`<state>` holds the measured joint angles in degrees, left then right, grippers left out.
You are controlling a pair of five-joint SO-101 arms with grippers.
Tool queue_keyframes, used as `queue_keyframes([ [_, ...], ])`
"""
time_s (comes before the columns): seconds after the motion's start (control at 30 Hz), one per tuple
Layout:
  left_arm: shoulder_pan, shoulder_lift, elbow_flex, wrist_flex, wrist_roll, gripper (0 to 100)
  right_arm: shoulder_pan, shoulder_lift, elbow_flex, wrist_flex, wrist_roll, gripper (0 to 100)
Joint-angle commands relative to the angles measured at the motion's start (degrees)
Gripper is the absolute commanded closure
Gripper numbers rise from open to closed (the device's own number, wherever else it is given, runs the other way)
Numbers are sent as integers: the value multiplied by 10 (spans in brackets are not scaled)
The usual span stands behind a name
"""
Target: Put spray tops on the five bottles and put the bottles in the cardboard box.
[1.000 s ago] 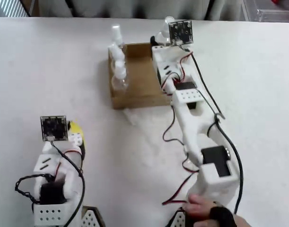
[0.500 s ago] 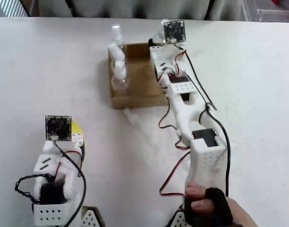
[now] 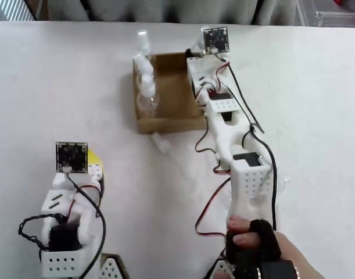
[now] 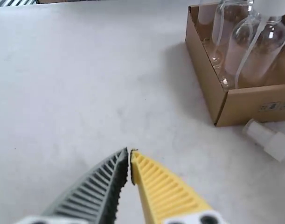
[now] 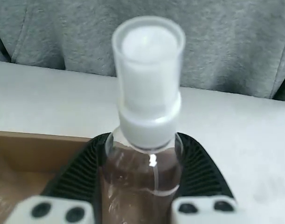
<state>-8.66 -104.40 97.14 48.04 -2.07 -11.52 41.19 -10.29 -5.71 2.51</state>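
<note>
Right tool (image 5: 143,140) is clamped on a capped bottle (image 5: 144,116) over the cardboard box (image 3: 171,96), which holds several bottles (image 3: 146,81); a loose bottle (image 4: 268,136) lies beside it on the surface; left tool (image 4: 129,156) is together, empty

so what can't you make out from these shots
- How many bottles are in the cardboard box: in the high view the right arm covers one side; in the left wrist view the frame edge cuts it.
- Whether the held bottle is over the box or inside: the right gripper and frame edge hide its base.
- Whether the clear piece beside the box is a bottle or loose spray top: cut off.
</note>
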Motion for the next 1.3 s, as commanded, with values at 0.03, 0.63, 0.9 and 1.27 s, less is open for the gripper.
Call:
queue_keyframes([
  [0.03,-2,-3,-2,4,-4,980,7,-2,-46,-10,-1,982],
  [0.63,-3,-3,-2,4,-4,980,6,1,-40,-8,83,978],
  [0.9,-3,-3,-2,4,-5,980,6,-4,-45,38,84,977],
  [1.27,-4,-3,-2,4,-5,980,5,-40,-43,96,27,977],
])
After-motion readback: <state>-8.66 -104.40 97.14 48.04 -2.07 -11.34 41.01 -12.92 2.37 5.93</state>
